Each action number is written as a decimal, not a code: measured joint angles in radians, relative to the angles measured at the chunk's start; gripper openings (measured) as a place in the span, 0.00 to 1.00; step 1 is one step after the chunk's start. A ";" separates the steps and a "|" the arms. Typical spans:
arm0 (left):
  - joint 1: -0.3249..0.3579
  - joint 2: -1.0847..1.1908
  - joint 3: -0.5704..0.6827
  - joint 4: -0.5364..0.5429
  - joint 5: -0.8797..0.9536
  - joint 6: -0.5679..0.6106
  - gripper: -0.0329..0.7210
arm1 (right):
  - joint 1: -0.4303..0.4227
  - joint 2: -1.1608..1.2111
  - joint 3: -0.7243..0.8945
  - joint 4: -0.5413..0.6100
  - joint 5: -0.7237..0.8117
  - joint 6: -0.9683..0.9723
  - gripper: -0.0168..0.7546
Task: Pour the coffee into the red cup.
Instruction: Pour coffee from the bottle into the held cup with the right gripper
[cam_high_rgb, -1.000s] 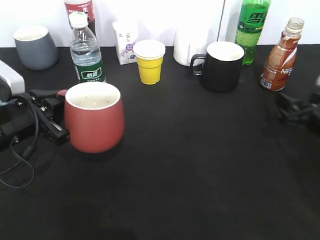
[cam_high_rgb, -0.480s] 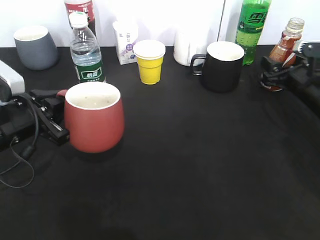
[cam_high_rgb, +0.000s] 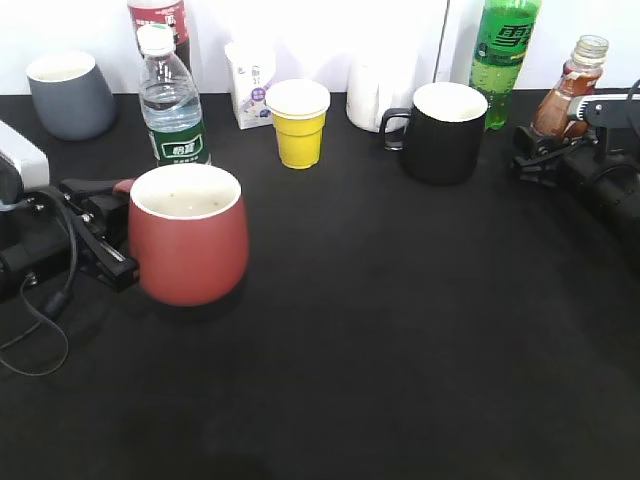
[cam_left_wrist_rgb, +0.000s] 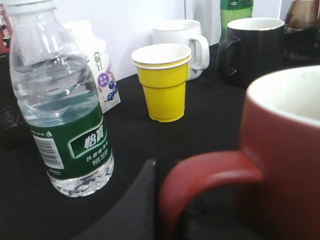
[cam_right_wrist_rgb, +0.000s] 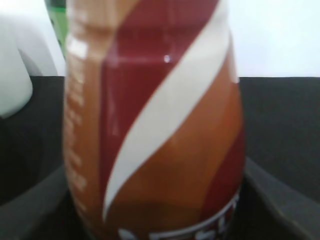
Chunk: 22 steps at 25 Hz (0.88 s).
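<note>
Both grippers flank curvy coffee (cam_high_rgb: 570, 92), rounded red cup (cam_high_rgb: 188, 236).

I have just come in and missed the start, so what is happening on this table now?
The right gripper is around the lower part of the coffee bottle at the back right; whether it grips yet is unclear. The left gripper is at the handle of the red cup, which is held upright above the table at the front left. Nothing is being poured yet.
</note>
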 joint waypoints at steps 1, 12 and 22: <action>0.000 0.000 0.000 0.000 0.000 0.000 0.11 | 0.000 -0.018 0.023 -0.006 0.000 -0.003 0.72; 0.000 0.000 0.000 0.033 0.000 0.000 0.11 | 0.188 -0.353 0.231 -0.090 0.023 -0.008 0.72; -0.118 0.000 0.000 0.049 0.000 0.000 0.11 | 0.539 -0.353 0.104 -0.060 0.117 -0.072 0.72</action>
